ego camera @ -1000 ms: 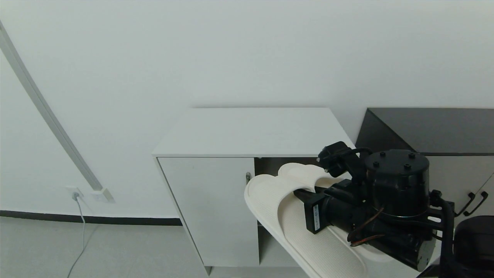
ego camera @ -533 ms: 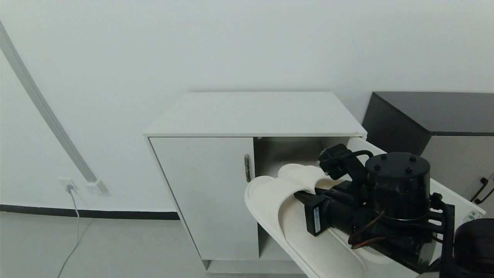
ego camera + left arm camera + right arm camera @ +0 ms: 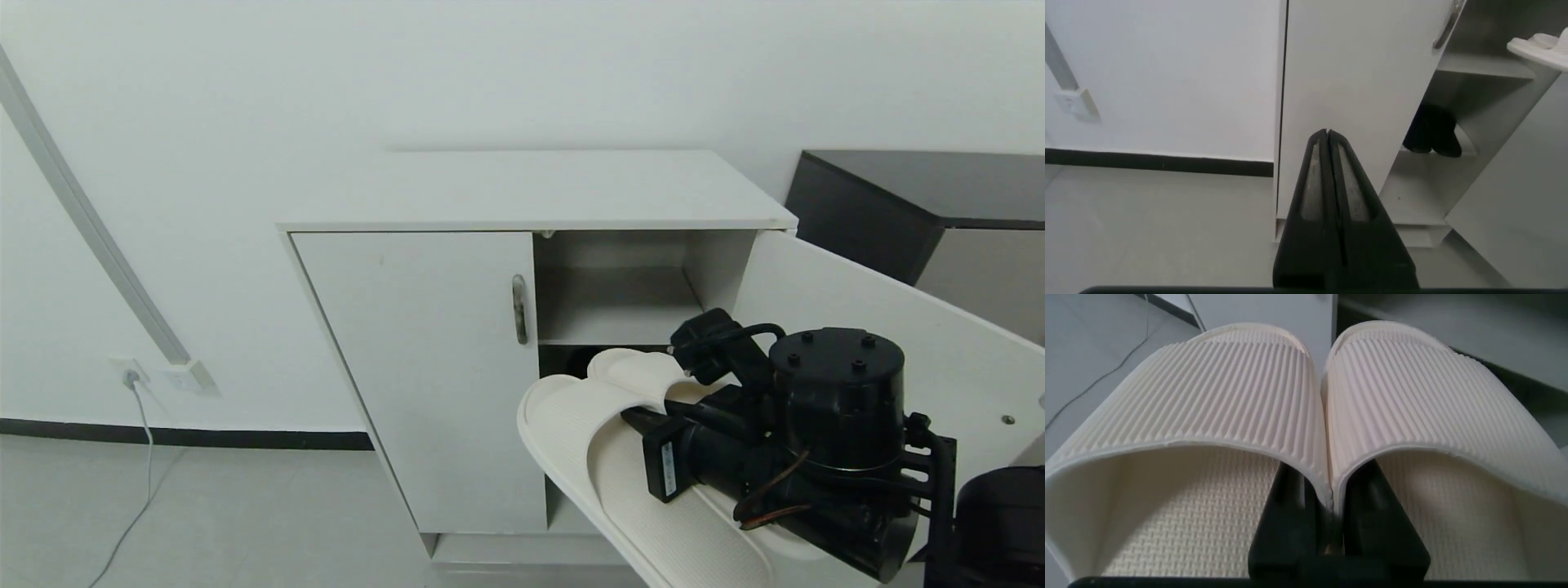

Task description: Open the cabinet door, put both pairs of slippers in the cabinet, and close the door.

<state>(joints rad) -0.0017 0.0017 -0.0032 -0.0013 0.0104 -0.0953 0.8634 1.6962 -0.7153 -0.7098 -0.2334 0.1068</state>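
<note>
Clamping cream slippers (image 3: pixel 1241 392) by adjoining straps between right fingers (image 3: pixel 1287 527)

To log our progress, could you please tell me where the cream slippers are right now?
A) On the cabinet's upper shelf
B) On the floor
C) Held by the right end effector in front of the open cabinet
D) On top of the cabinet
C: the right end effector is clamped on the cream slippers, held in the air before the cabinet, whose right door is open.
</note>
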